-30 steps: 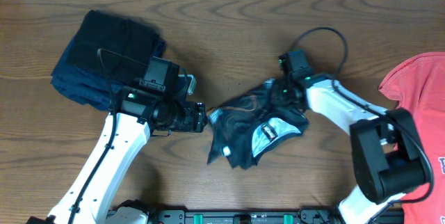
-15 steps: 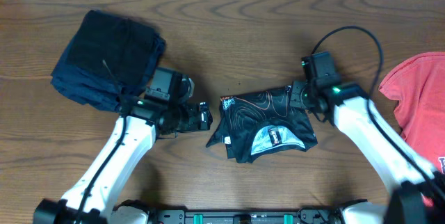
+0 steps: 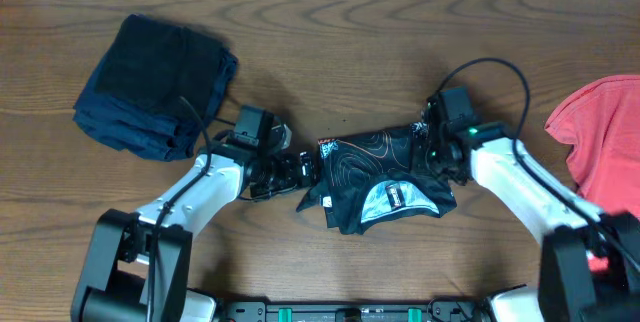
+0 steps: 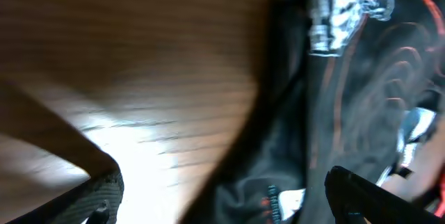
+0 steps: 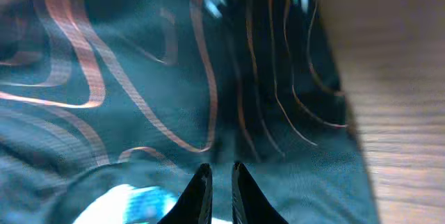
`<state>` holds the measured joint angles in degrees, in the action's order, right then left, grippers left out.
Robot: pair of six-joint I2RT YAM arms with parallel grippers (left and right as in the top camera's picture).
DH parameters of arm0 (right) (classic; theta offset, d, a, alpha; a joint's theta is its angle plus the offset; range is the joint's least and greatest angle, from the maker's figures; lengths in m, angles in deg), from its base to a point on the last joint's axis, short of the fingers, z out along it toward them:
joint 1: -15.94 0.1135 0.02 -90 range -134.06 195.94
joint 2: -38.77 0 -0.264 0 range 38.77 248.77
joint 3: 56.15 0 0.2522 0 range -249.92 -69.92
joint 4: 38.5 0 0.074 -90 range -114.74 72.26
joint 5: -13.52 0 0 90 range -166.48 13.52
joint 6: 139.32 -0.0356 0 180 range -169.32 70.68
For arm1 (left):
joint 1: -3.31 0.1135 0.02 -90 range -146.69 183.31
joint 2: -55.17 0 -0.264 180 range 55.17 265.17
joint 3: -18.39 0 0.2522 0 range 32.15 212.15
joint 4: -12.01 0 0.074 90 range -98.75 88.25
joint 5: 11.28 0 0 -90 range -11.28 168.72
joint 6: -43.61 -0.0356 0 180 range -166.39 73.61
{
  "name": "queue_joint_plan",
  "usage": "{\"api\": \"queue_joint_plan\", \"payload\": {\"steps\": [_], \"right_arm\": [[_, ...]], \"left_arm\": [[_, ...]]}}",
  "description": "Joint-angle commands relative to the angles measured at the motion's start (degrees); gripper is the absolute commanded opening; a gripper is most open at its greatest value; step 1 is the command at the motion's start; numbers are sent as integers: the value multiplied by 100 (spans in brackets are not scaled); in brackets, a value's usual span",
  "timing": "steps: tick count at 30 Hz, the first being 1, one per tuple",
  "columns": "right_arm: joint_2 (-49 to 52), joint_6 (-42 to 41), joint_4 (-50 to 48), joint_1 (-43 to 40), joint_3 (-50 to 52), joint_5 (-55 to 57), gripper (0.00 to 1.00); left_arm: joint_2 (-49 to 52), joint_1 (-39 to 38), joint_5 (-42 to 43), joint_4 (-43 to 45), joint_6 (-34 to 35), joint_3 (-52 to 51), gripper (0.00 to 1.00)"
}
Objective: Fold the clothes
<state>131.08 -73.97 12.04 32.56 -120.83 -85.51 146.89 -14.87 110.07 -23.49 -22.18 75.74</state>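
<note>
Black jersey (image 3: 375, 167) lies bunched near the middle front edge of the table (image 3: 330, 42), pulled out a little flatter; the left gripper (image 3: 305, 165) has advanced to its left hem. Left wrist: fingers (image 4: 104, 193) spread wide. Right wrist: right gripper (image 5: 217, 179) nearly pressed together over the cloth, grip undetermined.

You have three lots of cloth on one table (image 3: 330, 42): one black jersey (image 3: 375, 167), one coral-red T-shirt (image 3: 605, 132), and one dark navy pile (image 3: 155, 87), folded. You cannot tell how many pieces that pile holds. You have two arms, one left arm (image 3: 200, 187) and one right arm (image 3: 520, 177). That gives you two pincers as well: one left pincer (image 3: 305, 167) and one right pincer (image 3: 425, 142).
</note>
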Motion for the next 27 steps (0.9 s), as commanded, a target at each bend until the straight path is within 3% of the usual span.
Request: {"api": "queue_joint_plan", "payload": {"steps": [1, 11, 16, 22, 27], "right_arm": [[321, -216, -122, 33, 22, -181, 10], [807, -297, -295, 33, 22, -197, 8], [804, -304, -367, 33, 22, -203, 9], [804, -297, -398, 33, 22, -299, 9], [804, -297, -402, 31, 22, -299, 8]], "left_arm": [[459, -232, 205, 138, 170, -90, 95], [1088, -1126, 317, 1182, 826, -90, 94], [1110, -1257, 315, 1648, 1521, -90, 90], [1110, -1585, 249, 2079, 1661, -90, 78], [1110, -1558, 188, 2068, 1663, -90, 80]]}}
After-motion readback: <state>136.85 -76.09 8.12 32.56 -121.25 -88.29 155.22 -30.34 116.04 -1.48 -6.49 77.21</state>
